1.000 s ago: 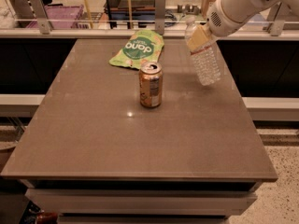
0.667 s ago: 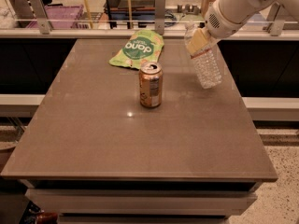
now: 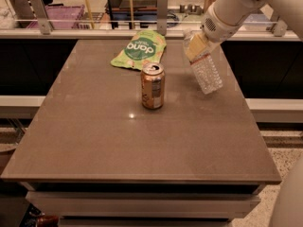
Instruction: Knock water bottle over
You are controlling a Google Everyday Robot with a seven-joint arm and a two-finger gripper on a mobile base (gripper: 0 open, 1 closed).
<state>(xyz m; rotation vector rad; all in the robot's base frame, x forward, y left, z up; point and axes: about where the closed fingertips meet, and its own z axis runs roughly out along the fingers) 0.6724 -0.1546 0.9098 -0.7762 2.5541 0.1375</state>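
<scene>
The water bottle (image 3: pixel 204 70) is clear ribbed plastic with my gripper's pale finger across its upper part. It leans steeply at the table's far right, top toward the upper left and base low near the tabletop. My gripper (image 3: pixel 198 41) is at the bottle's upper part, at the end of the white arm (image 3: pixel 227 8) coming from the upper right. The bottle's top end is visible past the gripper.
An orange-copper soda can (image 3: pixel 152 86) stands upright mid-table, left of the bottle. A green snack bag (image 3: pixel 139 49) lies flat at the far edge. The brown tabletop (image 3: pixel 118 141) has its right edge just beyond the bottle. A railing and shelves run behind.
The arm and the bottle's top have shifted slightly to the left, and the bottle leans a little more. The can and the bag have not moved.
</scene>
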